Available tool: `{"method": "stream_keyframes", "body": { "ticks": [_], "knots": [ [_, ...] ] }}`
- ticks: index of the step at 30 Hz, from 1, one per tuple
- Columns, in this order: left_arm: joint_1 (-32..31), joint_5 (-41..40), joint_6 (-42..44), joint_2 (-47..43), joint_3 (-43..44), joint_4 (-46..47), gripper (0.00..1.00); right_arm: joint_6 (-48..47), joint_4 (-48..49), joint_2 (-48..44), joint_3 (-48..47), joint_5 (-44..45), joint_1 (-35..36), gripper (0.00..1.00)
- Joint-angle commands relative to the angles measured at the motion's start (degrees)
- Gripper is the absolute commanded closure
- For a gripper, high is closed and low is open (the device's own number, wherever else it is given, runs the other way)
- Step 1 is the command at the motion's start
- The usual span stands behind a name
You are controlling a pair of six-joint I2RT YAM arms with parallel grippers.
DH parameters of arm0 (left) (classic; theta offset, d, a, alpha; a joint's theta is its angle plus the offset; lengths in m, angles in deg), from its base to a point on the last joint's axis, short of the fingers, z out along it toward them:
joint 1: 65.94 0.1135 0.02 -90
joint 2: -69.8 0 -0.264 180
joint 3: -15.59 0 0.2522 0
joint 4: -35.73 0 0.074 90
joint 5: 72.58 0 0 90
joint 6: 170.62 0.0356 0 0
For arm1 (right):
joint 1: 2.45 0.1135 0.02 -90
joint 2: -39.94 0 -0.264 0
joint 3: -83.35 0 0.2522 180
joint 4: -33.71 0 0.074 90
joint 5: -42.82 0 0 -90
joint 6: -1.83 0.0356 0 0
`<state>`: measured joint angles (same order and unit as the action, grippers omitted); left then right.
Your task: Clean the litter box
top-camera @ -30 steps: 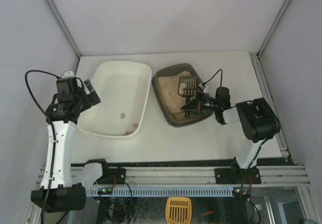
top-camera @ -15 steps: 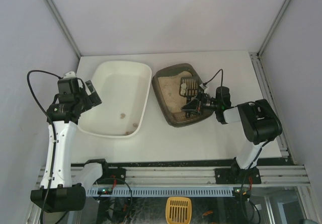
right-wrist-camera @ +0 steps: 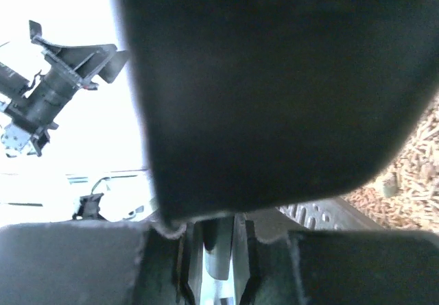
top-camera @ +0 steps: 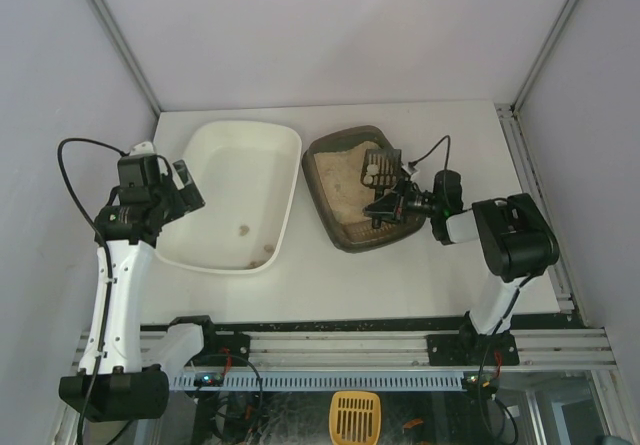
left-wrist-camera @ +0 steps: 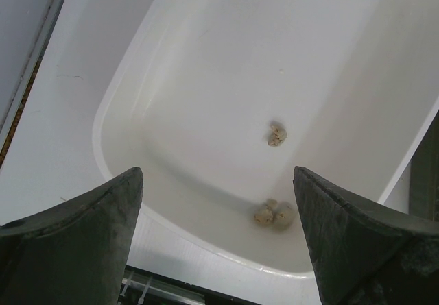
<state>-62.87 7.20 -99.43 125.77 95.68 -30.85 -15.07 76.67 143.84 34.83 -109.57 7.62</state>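
Note:
The litter box [top-camera: 331,227], a dark tray of beige litter [top-camera: 335,180], sits at the table's centre right. My right gripper [top-camera: 388,207] is over its right half and is shut on the handle of a dark slotted scoop [top-camera: 378,163]. The scoop head is raised above the litter with a pale clump on it. In the right wrist view the scoop [right-wrist-camera: 274,79] fills the frame above my gripper [right-wrist-camera: 216,250], with litter [right-wrist-camera: 415,161] at the right edge. My left gripper [top-camera: 188,187] is open and empty over the white tray's left rim; it also shows in the left wrist view [left-wrist-camera: 218,236].
A larger glossy white tray [top-camera: 230,145] lies left of the litter box, their rims nearly touching. It holds three small clumps, one alone [left-wrist-camera: 276,136] and a pair [left-wrist-camera: 272,214] near its front wall. A yellow scoop [top-camera: 355,417] lies below the table's front rail.
The right gripper has barely moved the scoop head. The left arm has shifted a little to the right.

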Motion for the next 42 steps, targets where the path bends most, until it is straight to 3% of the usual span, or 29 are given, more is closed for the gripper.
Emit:
{"method": "stream_keyframes", "body": {
  "ticks": [1,2,4,5,6,9,10,13,14,17,18,22,26,27,30,31,32,35,36,40,42],
  "knots": [
    [-0.77,-0.62,1.33,-0.56,-0.50,1.54,0.06,-19.19,-27.70,-6.73,-6.94,1.33,4.82,1.00],
    [-0.77,-0.50,1.31,-0.49,-0.44,1.54,0.06,-14.05,-21.66,-6.46,-5.10,0.39,2.95,1.00],
    [-0.73,-0.34,1.14,-0.46,-0.52,1.58,0.06,1.61,0.94,-3.37,-1.30,-0.84,-1.66,1.00],
    [-0.76,-0.20,1.14,-0.38,-0.50,1.59,0.06,4.55,5.22,-2.10,-1.45,-1.43,-1.93,1.00],
    [-0.85,-0.24,1.12,-0.33,-0.54,1.57,0.06,1.77,1.63,-2.69,-2.71,-1.71,-0.68,1.00],
    [-1.04,-0.46,1.41,-0.11,-0.41,1.49,0.06,-21.88,-33.08,-7.20,-9.72,2.06,5.77,1.00],
    [-1.13,-0.48,1.41,-0.17,-0.41,1.49,0.06,-21.26,-33.05,-7.15,-9.46,1.19,5.09,1.00],
    [-1.13,-0.11,1.32,-0.29,-0.57,1.56,0.06,-2.83,-6.48,-4.19,-3.77,-0.75,-0.53,1.00],
    [-1.15,-0.16,1.37,-0.25,-0.51,1.50,0.05,-2.44,-6.62,-4.11,-4.14,-0.85,-0.16,1.00],
    [-1.57,-0.94,1.85,0.00,-0.12,1.24,0.05,-27.81,-44.82,-8.75,-13.36,4.61,7.44,1.00],
    [-1.74,-1.09,1.85,0.00,-0.07,1.24,0.06,-30.91,-46.20,-8.98,-14.58,3.91,8.17,1.00],
    [-1.88,-0.52,1.76,-0.02,-0.40,1.64,0.06,-12.93,-22.53,-7.45,-7.96,-0.61,0.28,1.00],
    [-2.13,-1.30,2.31,-0.15,-0.15,1.41,0.06,-22.05,-35.96,-9.56,-11.62,0.69,3.73,1.00],
    [-2.26,-1.64,2.41,-0.22,-0.14,1.56,0.05,-20.16,-33.96,-9.66,-10.82,0.21,3.45,1.00],
    [-2.26,-2.86,2.75,-0.40,-0.24,2.42,0.06,-2.71,-10.29,-7.26,-4.65,-0.71,-0.65,1.00],
    [-2.23,-3.49,3.10,-0.39,-0.07,2.53,0.06,-0.54,-6.80,-6.46,-4.31,-1.04,-0.07,1.00],
    [-2.20,-4.29,3.24,-0.33,0.21,2.60,0.06,-2.20,-8.82,-6.63,-4.99,-1.10,1.53,1.00],
    [-2.27,-6.17,2.98,-0.22,0.81,2.56,0.06,-14.97,-28.14,-8.42,-9.83,-0.54,6.80,1.00],
    [-2.20,-6.02,2.80,-0.24,0.82,2.55,0.06,-14.33,-26.54,-8.39,-10.19,-1.32,5.96,1.00],
    [-2.26,-5.30,2.48,-0.40,0.22,2.94,0.06,3.30,-9.61,-5.09,-8.93,-2.66,-1.99,1.00],
    [-2.26,-5.65,2.87,-0.54,0.12,2.85,0.06,2.60,-11.76,-4.34,-9.02,-2.94,-0.94,1.00]
  ]
}}
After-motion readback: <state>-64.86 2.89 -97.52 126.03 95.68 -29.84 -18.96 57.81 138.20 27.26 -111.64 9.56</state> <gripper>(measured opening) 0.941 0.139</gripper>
